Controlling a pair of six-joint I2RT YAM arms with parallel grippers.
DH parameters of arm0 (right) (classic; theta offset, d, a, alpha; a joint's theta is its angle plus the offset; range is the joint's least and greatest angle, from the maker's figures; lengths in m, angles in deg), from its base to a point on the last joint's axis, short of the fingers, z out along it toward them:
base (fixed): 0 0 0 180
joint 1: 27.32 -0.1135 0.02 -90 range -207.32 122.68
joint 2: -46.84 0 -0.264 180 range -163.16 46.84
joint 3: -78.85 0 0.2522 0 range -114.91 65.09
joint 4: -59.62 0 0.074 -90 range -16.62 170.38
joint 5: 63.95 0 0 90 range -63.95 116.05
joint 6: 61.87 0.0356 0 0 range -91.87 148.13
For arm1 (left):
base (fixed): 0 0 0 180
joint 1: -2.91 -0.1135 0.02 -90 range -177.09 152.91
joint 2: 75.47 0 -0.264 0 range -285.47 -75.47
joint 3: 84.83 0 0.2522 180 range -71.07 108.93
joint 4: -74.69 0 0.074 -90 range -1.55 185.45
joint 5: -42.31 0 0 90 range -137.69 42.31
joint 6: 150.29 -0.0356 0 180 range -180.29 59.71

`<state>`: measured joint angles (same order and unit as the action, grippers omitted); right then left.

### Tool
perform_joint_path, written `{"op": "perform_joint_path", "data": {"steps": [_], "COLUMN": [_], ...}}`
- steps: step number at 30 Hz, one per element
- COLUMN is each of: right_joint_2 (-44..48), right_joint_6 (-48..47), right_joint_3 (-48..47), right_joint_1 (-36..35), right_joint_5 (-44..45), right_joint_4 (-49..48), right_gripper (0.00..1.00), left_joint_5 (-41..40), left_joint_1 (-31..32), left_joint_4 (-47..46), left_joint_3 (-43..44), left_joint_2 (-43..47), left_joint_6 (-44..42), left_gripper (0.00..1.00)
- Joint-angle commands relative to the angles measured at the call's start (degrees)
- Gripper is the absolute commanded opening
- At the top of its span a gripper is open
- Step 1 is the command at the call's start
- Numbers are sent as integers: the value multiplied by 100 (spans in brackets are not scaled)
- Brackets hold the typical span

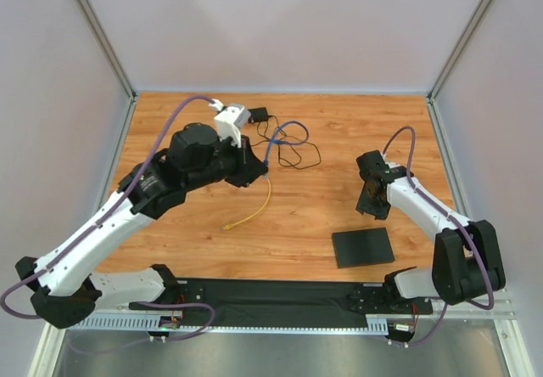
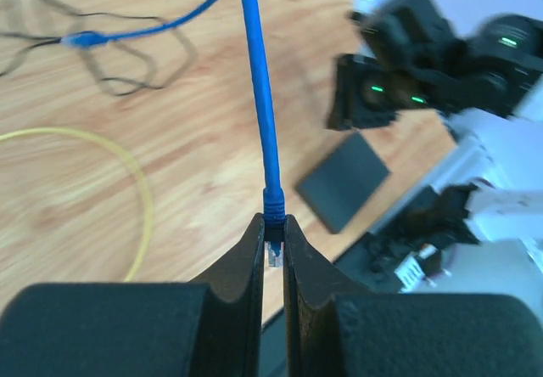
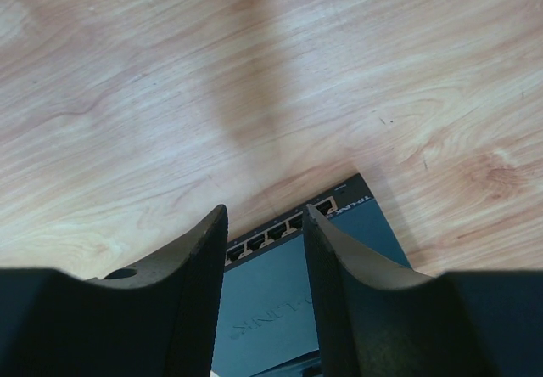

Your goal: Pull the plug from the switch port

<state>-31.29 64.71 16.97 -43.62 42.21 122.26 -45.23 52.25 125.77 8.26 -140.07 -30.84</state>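
Observation:
The switch (image 1: 362, 246) is a flat black box lying on the wooden table at the front right. In the right wrist view its row of ports (image 3: 276, 234) faces away from me, and those that show are empty. My right gripper (image 3: 265, 211) is open and hovers just above the switch (image 3: 263, 309), which it does not touch; in the top view it (image 1: 373, 200) is just behind the box. My left gripper (image 2: 273, 220) is shut on the clear plug (image 2: 273, 251) of the blue cable (image 2: 259, 80), held far left of the switch (image 2: 344, 182), at the table's middle (image 1: 260, 166).
A yellow cable (image 1: 252, 211) lies on the table in front of the left gripper. A small black adapter (image 1: 257, 115) with a thin black cord (image 1: 299, 152) sits at the back, beside the blue cable's loop (image 1: 284, 132). A black mat (image 1: 271, 296) runs along the near edge.

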Motion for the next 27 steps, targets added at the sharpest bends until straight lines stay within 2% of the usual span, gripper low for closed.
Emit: {"op": "perform_joint_path", "data": {"steps": [1,4,5,8,11,12,15,16,17,20,22,27], "right_joint_2": [254,377,447,500,526,535,579,614,623,650,676,755], "right_joint_6": [-28,-28,-37,-63,-89,-89,-63,-54,-54,-19,-2,7], "right_joint_3": [-154,-145,-128,-136,-136,-119,-75,-58,-31,30,74,171], "right_joint_1": [-146,-304,-356,-427,-427,-436,-427,-436,-436,-445,-471,-515], "right_joint_5": [1,-8,-43,-78,-113,-122,-140,-166,-184,-245,-254,-236], "right_joint_4": [-283,-283,-292,-283,-265,-274,-274,-291,-309,-318,-327,-292], "right_gripper": [43,43,43,43,43,43,43,43,43,43,43,43], "left_joint_5": [-1194,-1537,-1895,-2703,-2961,-2979,-2568,-2401,-1990,-1460,-1459,-1196], "left_joint_1": [-423,-1206,-1451,-1577,-1577,-1577,-1577,-1585,-1577,-1454,-1148,-830], "left_joint_4": [1408,1936,2146,2271,2482,2456,2105,2008,1711,1131,936,672], "left_joint_3": [162,30,-22,-111,-215,-303,-821,-962,-1276,-1735,-1763,-1298], "left_joint_2": [333,500,518,492,176,54,-175,-246,-316,-685,-1097,-2134], "left_joint_6": [-256,-229,-247,-370,-116,224,744,1181,1334,1949,2003,1871], "left_gripper": [0,0,0,0,0,0,0,0,0,0,0,0]}}
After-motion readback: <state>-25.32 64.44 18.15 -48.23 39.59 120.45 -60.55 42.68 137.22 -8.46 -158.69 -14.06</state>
